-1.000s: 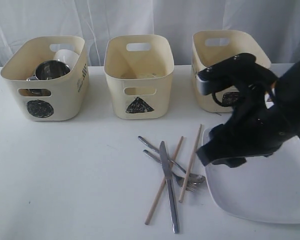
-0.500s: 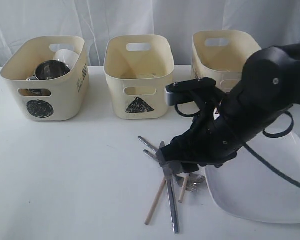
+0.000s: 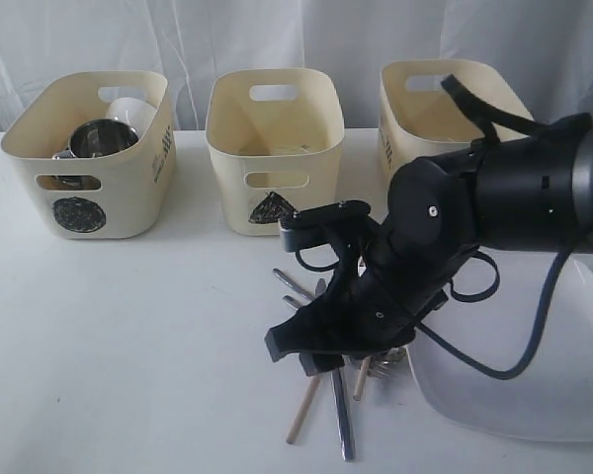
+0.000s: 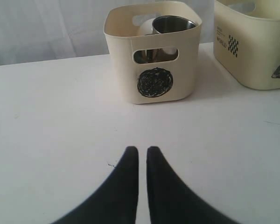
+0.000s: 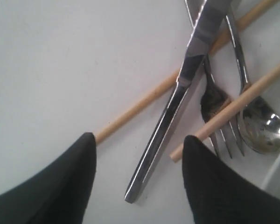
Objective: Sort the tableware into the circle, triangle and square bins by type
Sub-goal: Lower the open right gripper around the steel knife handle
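Left gripper (image 4: 142, 156): shut, empty, well apart from the triangle bin (image 4: 254, 60). Steel knife (image 5: 177, 88): in front of that bin, crossed over chopstick (image 5: 140, 100) and fork (image 5: 224, 135). Right gripper (image 5: 140, 137): half open, empty, straddling the knife. Risk of pinching the chopstick too, or scattering the pile.

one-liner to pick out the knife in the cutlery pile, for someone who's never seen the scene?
Find the middle tub, marked with a black triangle; in front of it lies a crossed heap of cutlery under the right gripper. The knife is the long flat steel strip lying across a wooden chopstick: no tines like the fork, no bowl like the spoon.
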You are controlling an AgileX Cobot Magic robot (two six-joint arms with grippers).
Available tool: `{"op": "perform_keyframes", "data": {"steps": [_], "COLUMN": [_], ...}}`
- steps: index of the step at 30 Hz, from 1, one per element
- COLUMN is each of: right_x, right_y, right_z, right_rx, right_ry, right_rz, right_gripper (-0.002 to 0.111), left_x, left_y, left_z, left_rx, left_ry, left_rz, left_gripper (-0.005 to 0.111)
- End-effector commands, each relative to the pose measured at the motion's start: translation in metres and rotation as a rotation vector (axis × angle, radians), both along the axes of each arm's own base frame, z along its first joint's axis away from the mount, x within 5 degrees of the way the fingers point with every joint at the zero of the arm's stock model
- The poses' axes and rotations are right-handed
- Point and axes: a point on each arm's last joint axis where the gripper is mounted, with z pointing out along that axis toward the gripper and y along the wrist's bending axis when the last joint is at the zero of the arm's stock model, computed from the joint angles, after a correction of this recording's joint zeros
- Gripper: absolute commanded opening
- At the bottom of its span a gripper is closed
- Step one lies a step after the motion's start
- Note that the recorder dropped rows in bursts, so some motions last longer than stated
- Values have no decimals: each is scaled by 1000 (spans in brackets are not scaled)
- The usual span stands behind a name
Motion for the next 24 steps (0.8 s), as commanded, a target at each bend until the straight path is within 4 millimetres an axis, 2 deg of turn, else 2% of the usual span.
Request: {"op": "perform_keyframes", "data": {"steps": [1,24], "right_x": [5,12], "right_y": [7,8], "right_z": [-1,-41], "right_rx": [4,-100], "right_ry": [-14,60], "right_rz": [10,51], "right_gripper": [51,51], "left_x": [0,0], "left_y": [0,0], "left_z": [-1,-1], "left_rx": [-19,-19], "left_ry": [-5,-5], "left_rz": [1,1], "left_gripper": [14,14]}}
